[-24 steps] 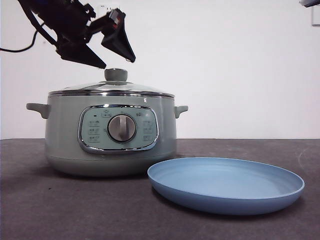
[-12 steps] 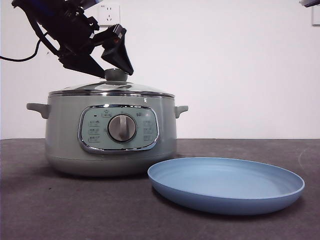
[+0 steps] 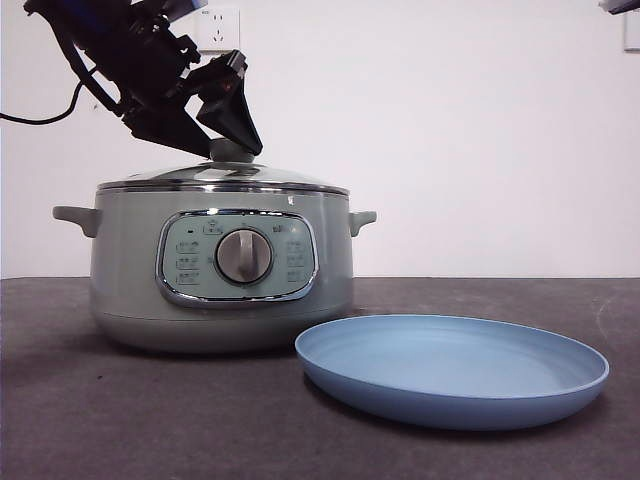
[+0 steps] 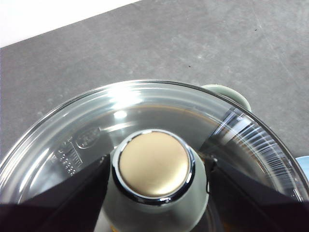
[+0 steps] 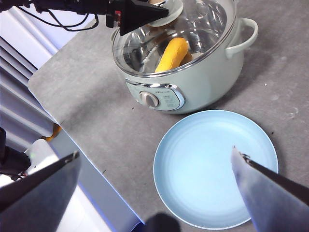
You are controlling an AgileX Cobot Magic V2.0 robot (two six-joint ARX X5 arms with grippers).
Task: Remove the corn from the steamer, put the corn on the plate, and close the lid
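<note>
The sage-green steamer (image 3: 130,270) stands at the left with its glass lid (image 3: 190,175) on. My left gripper (image 3: 236,152) has come down over the lid's knob (image 3: 232,151). In the left wrist view its open jaws stand close on either side of the knob (image 4: 153,164). The corn (image 5: 171,54) lies inside the steamer (image 5: 207,72) and shows through the lid (image 5: 207,19) in the right wrist view. The light-blue plate (image 3: 450,370) lies empty to the right of the steamer. My right gripper (image 5: 155,151) is wide open, high above the plate (image 5: 215,166).
The dark grey table (image 3: 100,420) carries the steamer and the plate. A white wall with a socket (image 3: 220,25) stands behind. The table's edge (image 5: 96,169) shows in the right wrist view. The right arm shows only as a tip (image 3: 620,5) at the top right corner.
My left gripper has come down from above the lid until its jaws straddle the knob. The lid, steamer and plate have not moved.
</note>
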